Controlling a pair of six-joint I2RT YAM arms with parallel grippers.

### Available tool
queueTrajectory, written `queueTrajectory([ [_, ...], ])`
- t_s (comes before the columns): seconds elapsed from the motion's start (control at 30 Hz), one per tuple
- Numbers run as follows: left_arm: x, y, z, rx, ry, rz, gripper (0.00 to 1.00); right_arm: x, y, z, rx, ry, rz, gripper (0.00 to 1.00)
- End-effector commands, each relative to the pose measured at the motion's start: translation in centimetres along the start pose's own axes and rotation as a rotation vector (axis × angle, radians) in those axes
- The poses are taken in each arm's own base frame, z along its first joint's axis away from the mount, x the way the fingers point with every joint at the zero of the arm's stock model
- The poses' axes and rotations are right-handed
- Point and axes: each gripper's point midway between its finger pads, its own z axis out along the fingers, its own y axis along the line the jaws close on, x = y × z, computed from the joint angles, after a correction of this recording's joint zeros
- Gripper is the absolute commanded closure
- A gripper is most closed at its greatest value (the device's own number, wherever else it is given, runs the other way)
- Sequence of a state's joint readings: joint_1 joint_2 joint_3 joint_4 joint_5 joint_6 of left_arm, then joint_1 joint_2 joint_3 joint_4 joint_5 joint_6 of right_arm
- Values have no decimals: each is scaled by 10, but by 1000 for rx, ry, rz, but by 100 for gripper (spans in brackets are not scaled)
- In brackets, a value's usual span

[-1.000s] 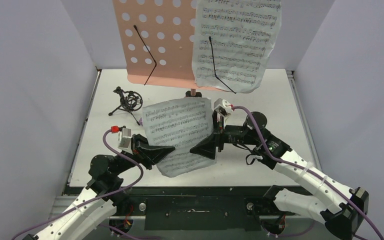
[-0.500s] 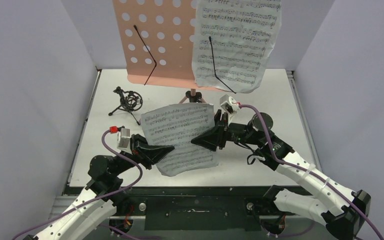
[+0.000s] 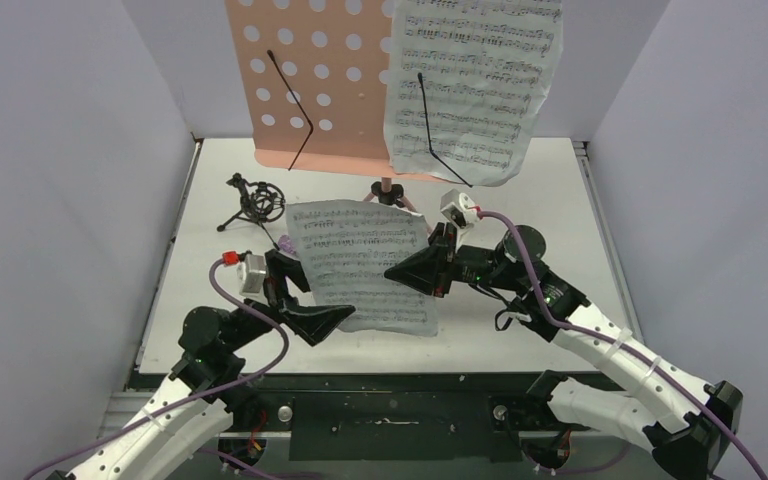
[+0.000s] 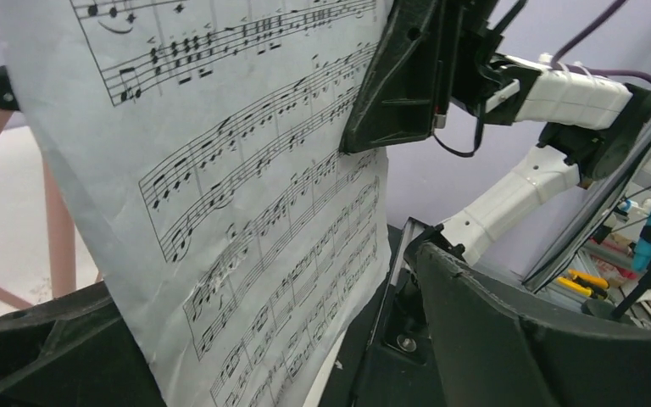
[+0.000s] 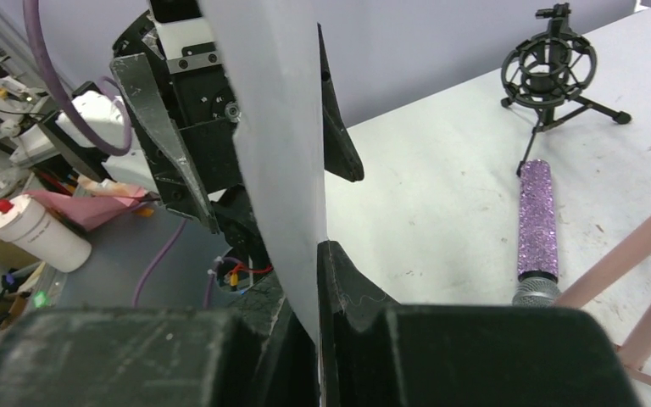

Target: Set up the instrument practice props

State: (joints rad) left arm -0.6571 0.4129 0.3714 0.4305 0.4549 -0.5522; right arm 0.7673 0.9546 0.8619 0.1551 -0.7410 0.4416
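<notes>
A pink music stand with a perforated desk [image 3: 310, 80] rises at the back, one sheet-music page [image 3: 475, 80] clipped on its right half. A second page [image 3: 360, 265] hangs upright in mid-air. My right gripper [image 3: 400, 272] is shut on its right edge, and the sheet [image 5: 280, 127] is pinched between the jaws of the right gripper [image 5: 315, 254]. My left gripper [image 3: 310, 295] stands open, its jaws wide apart either side of the page's lower left part [image 4: 246, 254] without touching it. The purple glitter microphone [image 5: 536, 220] lies on the table beside the black tripod mic holder [image 3: 255, 200].
The stand's pink legs [image 5: 627, 246] spread over the table behind the held page. White enclosure walls close in left, right and behind. The table's near edge [image 3: 380, 372] runs just behind both arm bases. A white bottle [image 5: 30, 233] sits off the table.
My left gripper has opened and let go of the page. My right gripper has closed on the page's right edge, and the sheet has swung more upright.
</notes>
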Motion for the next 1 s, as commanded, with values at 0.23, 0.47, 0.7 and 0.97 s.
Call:
queueTrajectory([
  [0.23,-70,22,-13,-284,32,342,3,-72,6,-18,118,-190,-196,95],
  [0.47,-139,24,-30,-475,-42,484,3,-118,15,-29,167,-315,-270,95],
  [0.7,-205,12,-23,-550,-194,494,3,-158,15,-37,243,-425,-297,95],
  [0.97,-217,23,8,-602,-74,422,3,-181,18,-31,245,-439,-311,95],
])
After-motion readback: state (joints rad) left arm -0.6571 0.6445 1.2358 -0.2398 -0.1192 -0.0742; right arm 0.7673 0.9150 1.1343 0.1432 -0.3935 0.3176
